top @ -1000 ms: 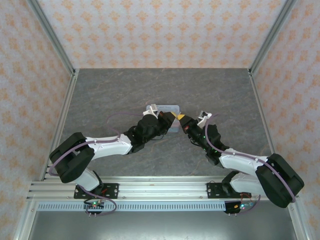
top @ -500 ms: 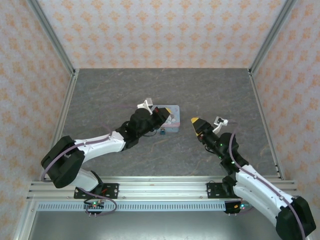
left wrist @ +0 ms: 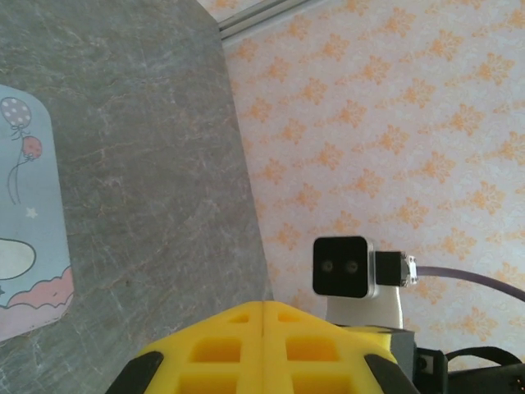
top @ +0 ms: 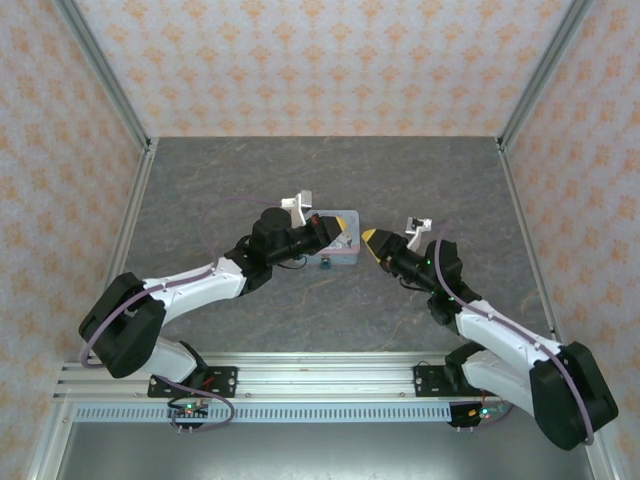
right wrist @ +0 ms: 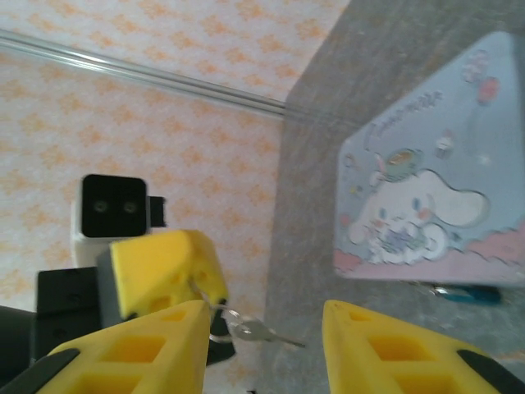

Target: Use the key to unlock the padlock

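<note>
**The key is held up between the two hands; the padlock hangs on the tin's front latch.**

The left hand (left wrist: 262, 336) is closed and pinches the key (right wrist: 256, 332) at its ring end, so the thin blade sticks out free at the lower middle of the right wrist view. The right hand (right wrist: 264, 308) is open, and the blade points into the gap between its yellow fingers without touching them, as far as I can tell. The padlock (right wrist: 467, 293) hangs at the lower right of that view, on the front latch of the blue tin (right wrist: 426, 209) and apart from both hands. I think the risk here is in passing the key. It is so small that a closing off-centre, or a release too early, may twist it or drop it.
</note>
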